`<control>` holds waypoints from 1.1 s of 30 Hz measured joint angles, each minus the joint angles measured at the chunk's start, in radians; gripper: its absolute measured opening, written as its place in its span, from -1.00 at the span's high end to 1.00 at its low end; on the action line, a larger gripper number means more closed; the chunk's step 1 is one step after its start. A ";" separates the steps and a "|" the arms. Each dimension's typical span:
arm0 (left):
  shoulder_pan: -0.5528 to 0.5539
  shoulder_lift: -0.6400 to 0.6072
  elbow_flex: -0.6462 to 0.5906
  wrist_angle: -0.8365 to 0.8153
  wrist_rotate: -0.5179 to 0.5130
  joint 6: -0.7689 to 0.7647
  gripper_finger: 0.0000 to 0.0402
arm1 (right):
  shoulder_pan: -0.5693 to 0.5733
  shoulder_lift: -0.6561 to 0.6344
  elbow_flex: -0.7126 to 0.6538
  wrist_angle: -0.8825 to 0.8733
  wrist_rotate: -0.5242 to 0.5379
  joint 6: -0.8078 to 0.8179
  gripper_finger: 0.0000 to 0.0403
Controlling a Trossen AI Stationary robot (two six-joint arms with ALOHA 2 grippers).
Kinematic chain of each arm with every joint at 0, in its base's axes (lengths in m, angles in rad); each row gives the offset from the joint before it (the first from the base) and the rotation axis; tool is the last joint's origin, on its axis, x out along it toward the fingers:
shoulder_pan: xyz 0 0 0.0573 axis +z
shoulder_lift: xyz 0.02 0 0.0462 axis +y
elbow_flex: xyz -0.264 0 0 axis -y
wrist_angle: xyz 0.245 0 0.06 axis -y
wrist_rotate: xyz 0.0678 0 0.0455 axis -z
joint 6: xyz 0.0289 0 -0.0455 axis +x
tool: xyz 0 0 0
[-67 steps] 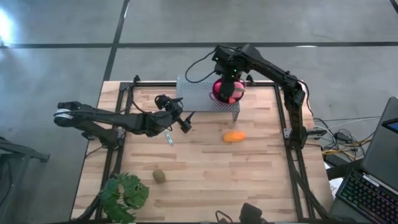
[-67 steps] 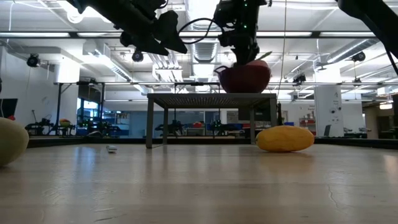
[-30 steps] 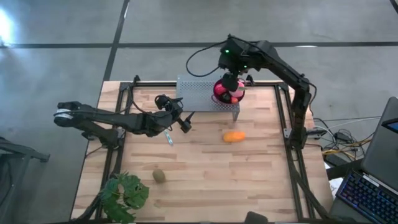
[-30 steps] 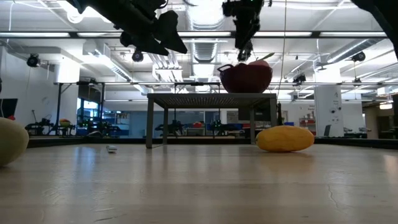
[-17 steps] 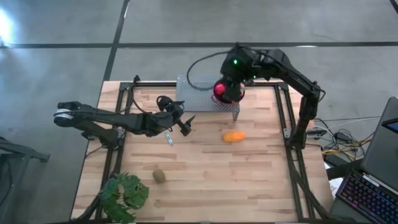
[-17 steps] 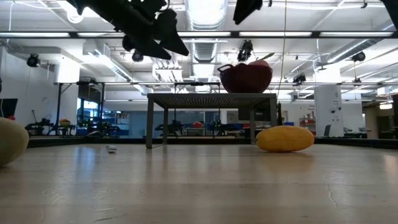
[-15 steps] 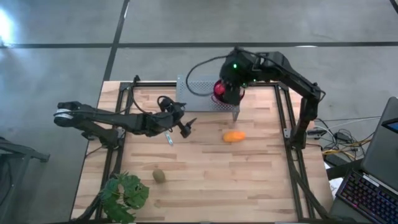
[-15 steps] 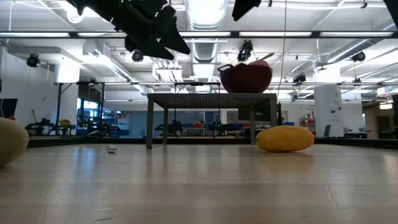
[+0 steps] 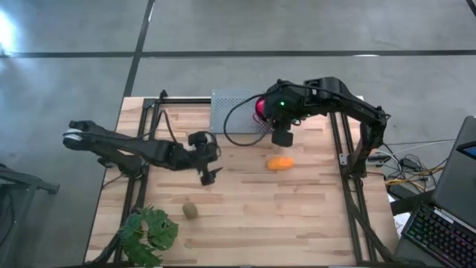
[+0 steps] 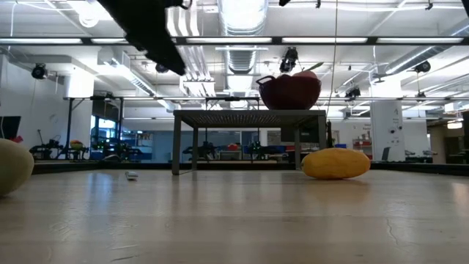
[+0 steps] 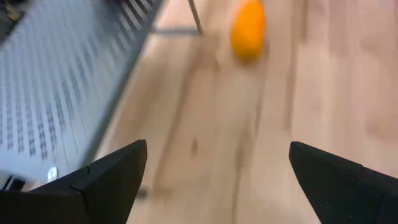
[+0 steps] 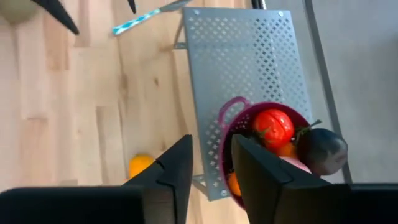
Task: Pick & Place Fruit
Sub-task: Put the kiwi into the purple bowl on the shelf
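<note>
Landmark: grey perforated stand (image 9: 239,110) at the far edge of the wooden table (image 9: 245,216).

Purple bowl (image 12: 239,146) sits on the stand's right end, holding a red ball (image 12: 273,126), a dark purple-black ball (image 12: 321,151) and a bit of orange; pink barely shows at the bowl's rim.

Elongated orange piece (image 9: 280,163) lies on the table just in front of the stand's right leg. Olive-green piece (image 9: 191,211) lies well in front of the stand, toward its left, close to the leafy plant (image 9: 148,232).

Right gripper (image 9: 282,138) hangs above the stand's right front corner, between bowl and orange piece, fingers (image 12: 171,168) nearly pressed together with a narrow gap, holding nothing.

Left gripper (image 9: 207,176) hovers over bare table in front of the stand's left end, fingers (image 11: 109,177) spread wide, empty.
</note>
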 joint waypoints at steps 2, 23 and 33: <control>-0.043 -0.001 0.033 -0.103 0.000 -0.018 -0.98 | 0.014 -0.005 0.000 0.000 0.000 0.013 0.51; -0.241 -0.002 0.055 -0.400 0.136 -0.064 -0.98 | 0.310 -0.073 -0.409 0.031 0.202 0.228 0.86; -0.380 0.002 0.055 -0.408 0.186 -0.080 -0.98 | 0.327 -0.257 -0.718 0.212 0.245 0.314 0.74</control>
